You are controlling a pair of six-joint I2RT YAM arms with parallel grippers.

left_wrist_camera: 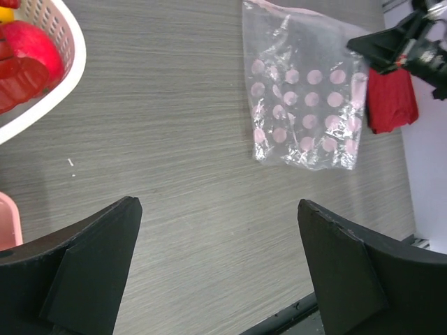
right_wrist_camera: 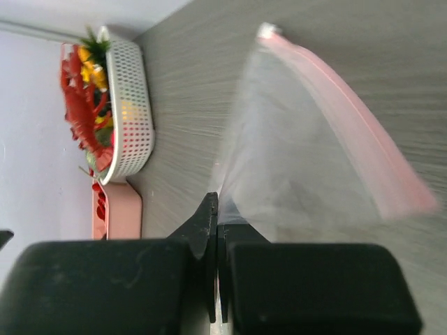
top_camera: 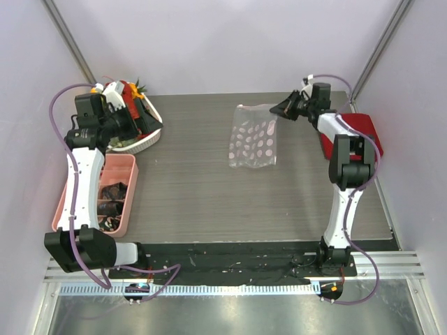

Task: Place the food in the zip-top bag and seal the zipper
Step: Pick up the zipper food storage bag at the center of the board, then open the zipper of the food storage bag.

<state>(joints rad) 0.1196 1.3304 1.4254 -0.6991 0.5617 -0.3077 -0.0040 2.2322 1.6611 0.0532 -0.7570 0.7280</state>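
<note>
A pink plastic compartment tray [top_camera: 120,165] lies on the grey wood-grain table [top_camera: 195,195], on the near side of the left tool [left_wrist_camera: 218,204], with dark pieces in its compartments. The left tool's 2 black fingers [left_wrist_camera: 91,265] stand wide apart with nothing between them. It hangs high by the right rim of a white perforated plastic basket [right_wrist_camera: 133,105]. In the basket sit the toy foods: a big bright red plastic lobster [right_wrist_camera: 78,105] and yellow-orange pieces [right_wrist_camera: 87,70] with a green leafy tuft.

To the right of the left tool and well apart from it, a clear plastic zip-top bag with pale pink dots [top_camera: 253,139] lies on the middle of the table, with no food in it. Most of the bag is flat on the table. Its far right corner rises to the right tool [right_wrist_camera: 216,204], whose 2 fingers are pressed together and clamped on the bag's edge there. The thin pale pink zipper strip [right_wrist_camera: 335,105] runs along the mouth, slanting away from the right tool. In the right wrist view it is blurred, so I cannot tell whether it is sealed.

Behind the right tool, under its arm, a flat red object [top_camera: 364,129] lies at the table's right edge.
</note>
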